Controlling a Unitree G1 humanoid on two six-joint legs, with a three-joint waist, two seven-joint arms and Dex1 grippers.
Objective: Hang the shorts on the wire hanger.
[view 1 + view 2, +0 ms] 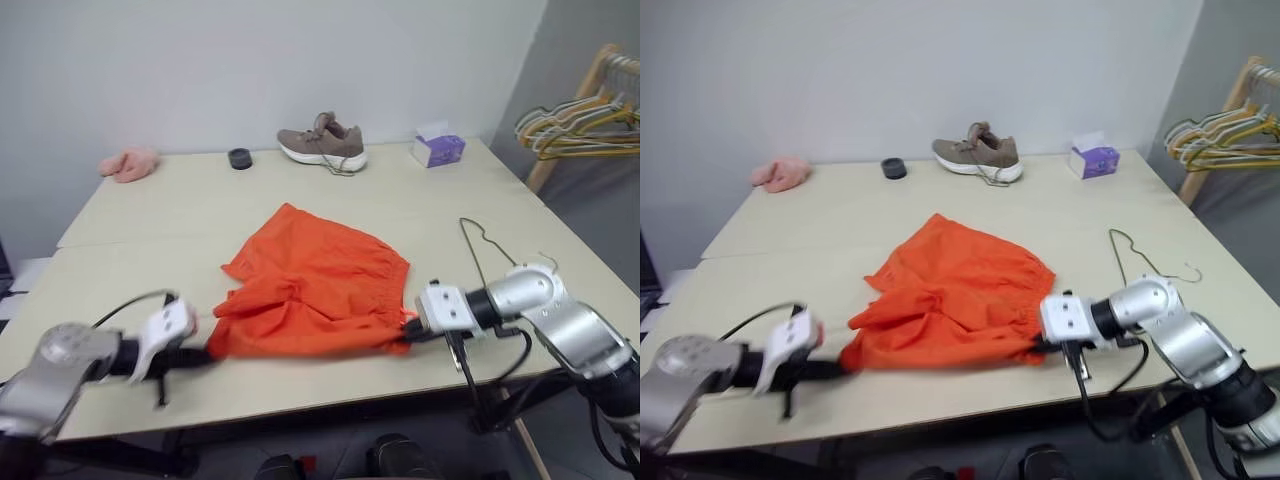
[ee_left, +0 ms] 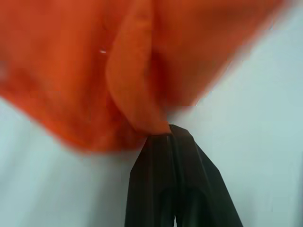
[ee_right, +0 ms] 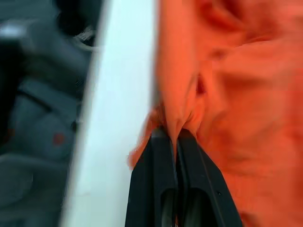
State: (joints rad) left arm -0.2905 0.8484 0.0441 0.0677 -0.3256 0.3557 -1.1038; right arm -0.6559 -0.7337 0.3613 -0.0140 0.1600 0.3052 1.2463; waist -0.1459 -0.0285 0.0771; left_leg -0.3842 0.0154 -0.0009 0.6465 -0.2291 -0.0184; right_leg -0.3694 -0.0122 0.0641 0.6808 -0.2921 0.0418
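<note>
On the pale wooden desk (image 1: 150, 215), the bright orange thin fabric shorts (image 1: 315, 290) lie spread and rumpled near the front edge, a little right of the middle. Both robot hands have hold of them along the near hem. The left hand (image 1: 207, 352) is clenched on the left corner of the orange cloth; seen from its own wrist, the two black fingers (image 2: 163, 161) are pressed together with a fold of fabric pinched at their tips. The right hand (image 1: 1035, 347) is clenched on the right corner, near the gathered waistband, and its wrist view shows its black fingers (image 3: 163, 156) closed on a bunched ridge of orange cloth right at the desk's edge.

Just right of the shorts, the thin bare grey-green wire hanger (image 1: 1127, 252) lies flat on the desk, partly hidden behind the right arm, apart from the fabric.

Along the far side by the wall sit a small pink fuzzy cloth (image 1: 130, 163), a small dark round object (image 1: 239, 158), a brown-grey sneaker with a white sole (image 1: 322, 144), and a purple tissue box (image 1: 438, 149) with a white tissue poking up. Off to the right, beyond the desk, a bunch of yellow, green and pink hangers (image 1: 580, 125) hangs on a wooden rack (image 1: 585, 85).
</note>
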